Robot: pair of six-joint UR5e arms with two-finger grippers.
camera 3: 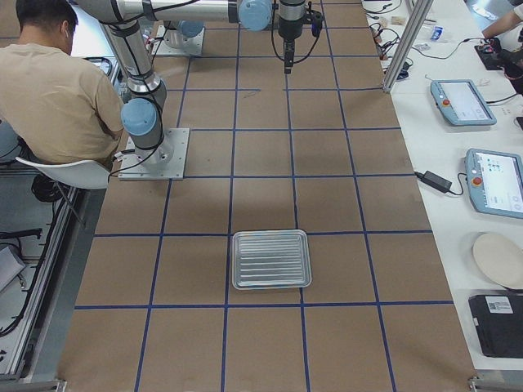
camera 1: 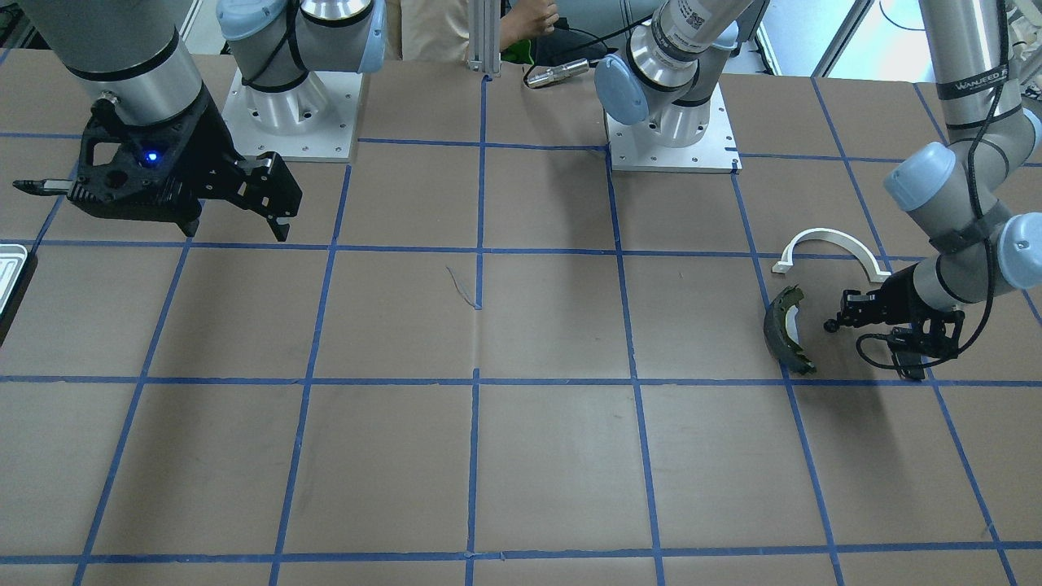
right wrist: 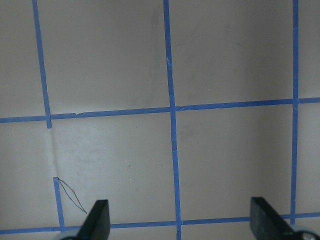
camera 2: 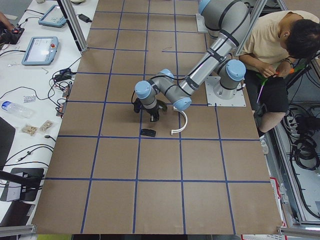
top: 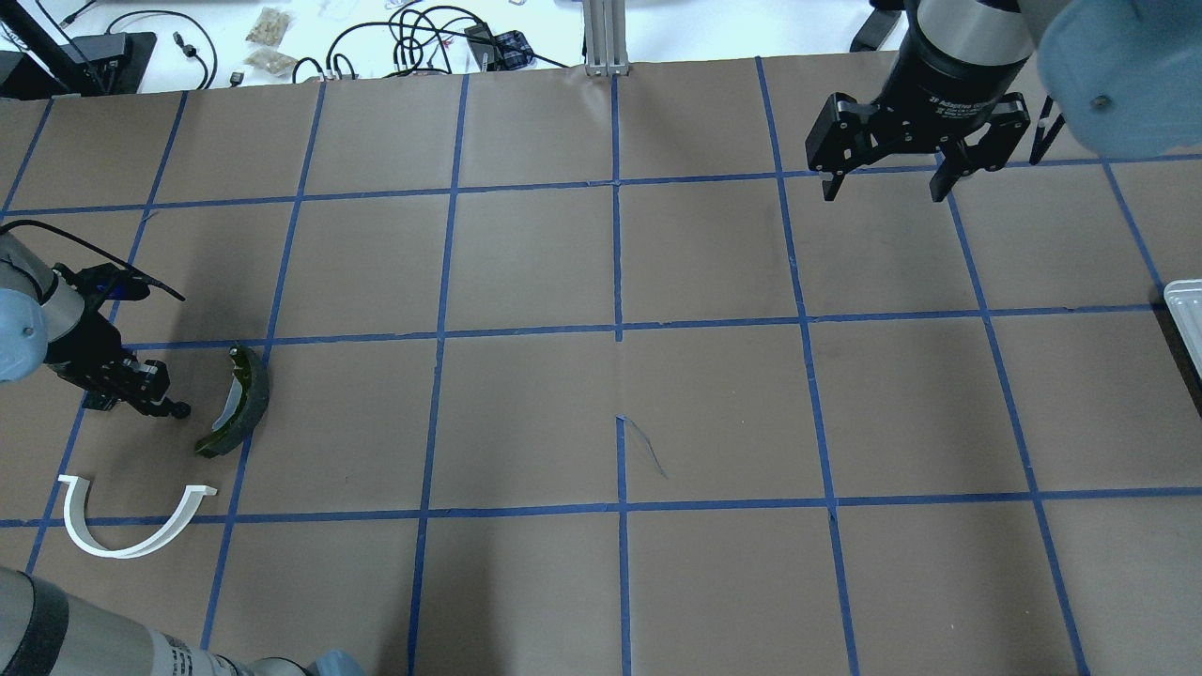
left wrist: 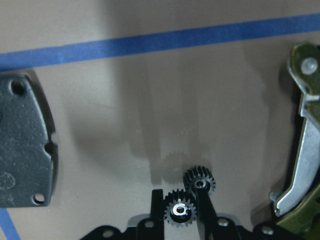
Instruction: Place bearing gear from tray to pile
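Finding: the bearing gear [left wrist: 181, 210] is off the tray [camera 3: 271, 260] and at the pile, held by the left gripper [camera 1: 834, 325]. It sits between the dark olive brake shoe [top: 239, 404] and the grey pad [left wrist: 22, 150], with the white half-ring bracket [top: 127, 526] nearby.

Handling, as judged: the gear is a small, light, rigid part showing one toothed wheel with a bright bore. The teeth give purchase, while the flat faces look slick. It is likely to roll if released on edge, so hold it across the toothed rim.

Grip: the left fingers [left wrist: 157, 205] are drawn in narrow and clamped on the wheel's rim. A second, separate gear lies on the table just past the tips. A separate shadow on the table cover suggests the gear is off the surface.

The right gripper [top: 884, 192] hangs spread wide, holding nothing, well apart from the pile.
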